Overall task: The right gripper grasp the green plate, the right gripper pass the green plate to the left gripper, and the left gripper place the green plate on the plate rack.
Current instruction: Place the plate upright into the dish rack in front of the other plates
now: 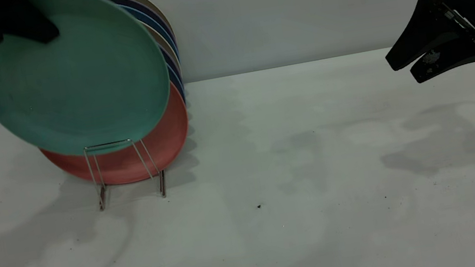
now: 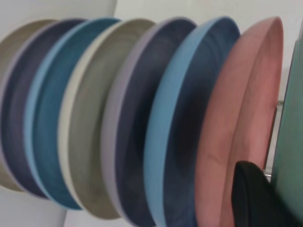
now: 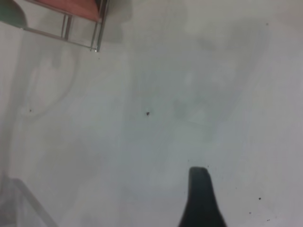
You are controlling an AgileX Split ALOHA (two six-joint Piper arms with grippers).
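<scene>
Teal-green plate [image 1: 79, 81]; salmon-pink plate [image 1: 128, 161]; silvery wire rack [image 1: 125, 169]

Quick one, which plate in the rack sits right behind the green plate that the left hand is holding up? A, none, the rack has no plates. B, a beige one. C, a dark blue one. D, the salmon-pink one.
D: the salmon-pink plate stands frontmost in the plate rack, directly behind the green plate held at its upper rim by the left hand.

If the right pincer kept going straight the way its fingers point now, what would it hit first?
Probably nothing soon: the right pincer points left and slightly down over bare table. The green plate is far off; depth is unclear.
</scene>
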